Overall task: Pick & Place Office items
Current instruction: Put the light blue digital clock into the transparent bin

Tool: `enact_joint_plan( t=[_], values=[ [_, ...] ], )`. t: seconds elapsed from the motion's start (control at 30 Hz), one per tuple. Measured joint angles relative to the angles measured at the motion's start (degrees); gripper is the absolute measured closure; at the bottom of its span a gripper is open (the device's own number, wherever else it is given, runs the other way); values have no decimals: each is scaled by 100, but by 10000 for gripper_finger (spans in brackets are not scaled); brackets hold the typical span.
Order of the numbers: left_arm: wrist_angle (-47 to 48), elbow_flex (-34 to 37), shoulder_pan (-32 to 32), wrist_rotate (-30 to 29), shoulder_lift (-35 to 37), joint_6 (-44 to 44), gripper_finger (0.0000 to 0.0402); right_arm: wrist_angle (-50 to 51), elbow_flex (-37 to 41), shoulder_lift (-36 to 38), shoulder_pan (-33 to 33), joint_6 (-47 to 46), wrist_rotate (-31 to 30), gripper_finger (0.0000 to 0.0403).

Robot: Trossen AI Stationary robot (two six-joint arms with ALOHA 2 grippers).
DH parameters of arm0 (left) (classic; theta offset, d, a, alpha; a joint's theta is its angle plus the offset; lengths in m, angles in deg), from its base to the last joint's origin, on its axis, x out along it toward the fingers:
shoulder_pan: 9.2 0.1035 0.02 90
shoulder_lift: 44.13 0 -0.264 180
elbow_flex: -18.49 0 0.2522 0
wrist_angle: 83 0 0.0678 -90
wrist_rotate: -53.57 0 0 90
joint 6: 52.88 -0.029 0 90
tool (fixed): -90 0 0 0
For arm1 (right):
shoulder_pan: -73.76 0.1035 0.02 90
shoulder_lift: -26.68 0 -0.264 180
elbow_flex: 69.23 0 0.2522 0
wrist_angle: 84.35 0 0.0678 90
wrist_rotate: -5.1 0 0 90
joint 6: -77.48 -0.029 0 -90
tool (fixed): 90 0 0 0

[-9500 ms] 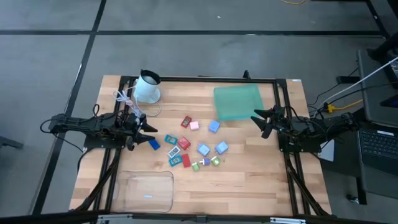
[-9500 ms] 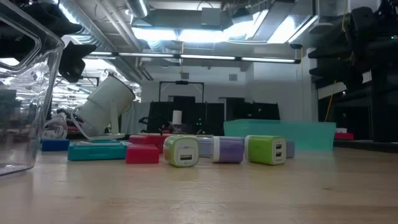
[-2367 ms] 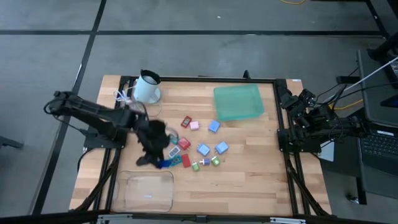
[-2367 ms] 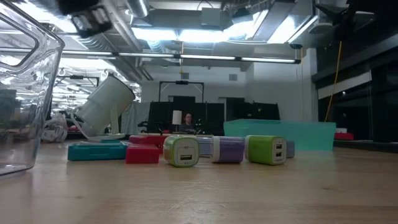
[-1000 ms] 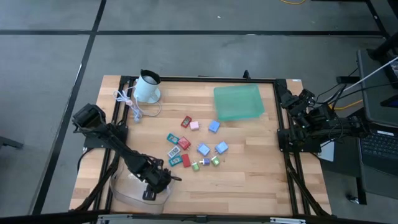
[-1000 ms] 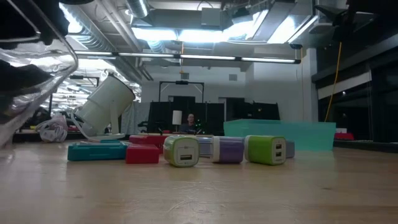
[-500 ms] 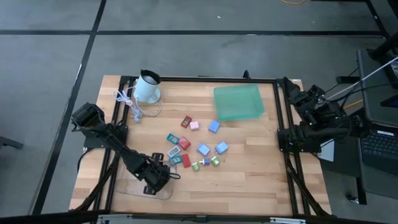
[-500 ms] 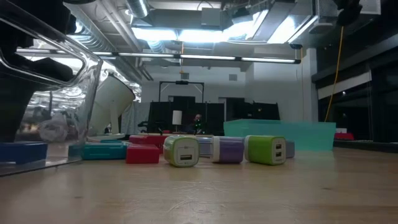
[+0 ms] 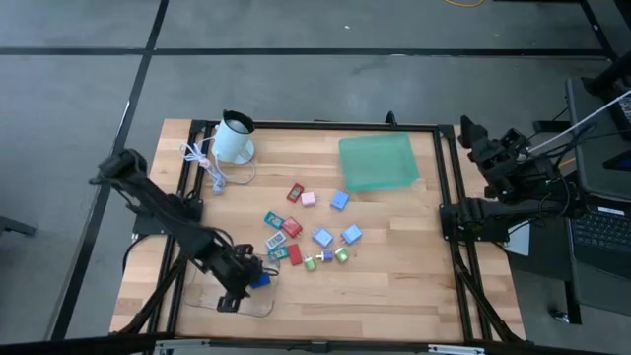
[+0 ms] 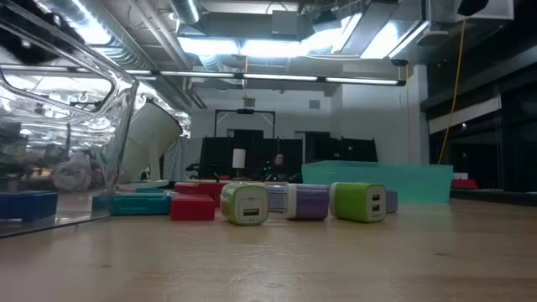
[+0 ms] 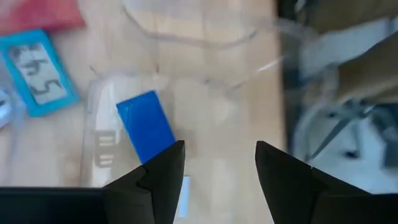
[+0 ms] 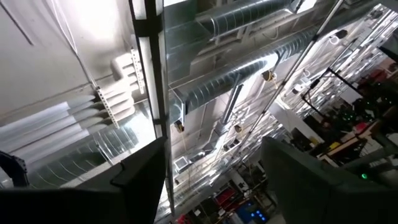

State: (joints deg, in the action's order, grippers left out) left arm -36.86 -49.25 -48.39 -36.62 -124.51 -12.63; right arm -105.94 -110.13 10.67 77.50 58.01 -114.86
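The office items (image 9: 311, 232) are small coloured blocks scattered on the middle of the wooden table. The low view shows a green piece (image 10: 245, 204), a purple one (image 10: 306, 201) and a red one (image 10: 191, 206). One blue piece (image 11: 146, 127) lies flat on the floor of the clear container (image 9: 212, 301) near the table's near left corner, also seen in the low view (image 10: 25, 204). My left gripper (image 11: 217, 149) hovers open above that container, just beside the blue piece. My right gripper (image 12: 214, 162) is open, raised high at the table's right far side (image 9: 468, 133) and pointing at the ceiling.
A white mug (image 9: 234, 138) and a white coiled cord (image 9: 202, 158) sit at the far left. A green tray (image 9: 377, 161) lies at the far middle. A teal piece (image 11: 37, 74) and a red piece (image 11: 37, 12) lie just outside the container.
My left gripper has moved over to the container and come down lower. The blue piece now lies on the container's floor. The container rocked and settled farther right in the low view. My right arm has lifted and swung toward the far edge.
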Motion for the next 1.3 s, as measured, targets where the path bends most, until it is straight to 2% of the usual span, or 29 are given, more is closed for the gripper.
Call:
enact_joint_plan(
  t=[0.13, 0.3, 0.4, 0.53, 0.77, 0.9, 1.07, 1.3],
  values=[
    [-142, -4, 252, -136, 680, 351, 211, 62, 0, -2, 1, 89, 2, 142],
    [27, -6, 957, -939, 1496, 439, 211, 219, 0, -4, 1, 86, -2, 142],
    [339, -13, 1573, -1188, 1840, -25, 211, 262, 0, -4, 0, 90, -2, 142],
    [966, -11, 2511, -1003, 1889, -1087, 210, 304, 0, -4, -1, 197, -3, 142],
    [1250, -9, 3837, -223, 1017, -4034, 210, 330, 0, -4, 1, 230, -7, 142],
    [1219, -9, 4279, 163, 275, -5260, 209, 340, -2, -4, 0, 232, -7, 142],
    [1189, -9, 4587, 547, -648, -5990, 209, 339, -2, -4, 1, 232, -7, 142],
    [783, -9, 4654, 586, -1273, -6096, 180, 341, -2, -4, 1, 235, -4, 142]
  ],
)
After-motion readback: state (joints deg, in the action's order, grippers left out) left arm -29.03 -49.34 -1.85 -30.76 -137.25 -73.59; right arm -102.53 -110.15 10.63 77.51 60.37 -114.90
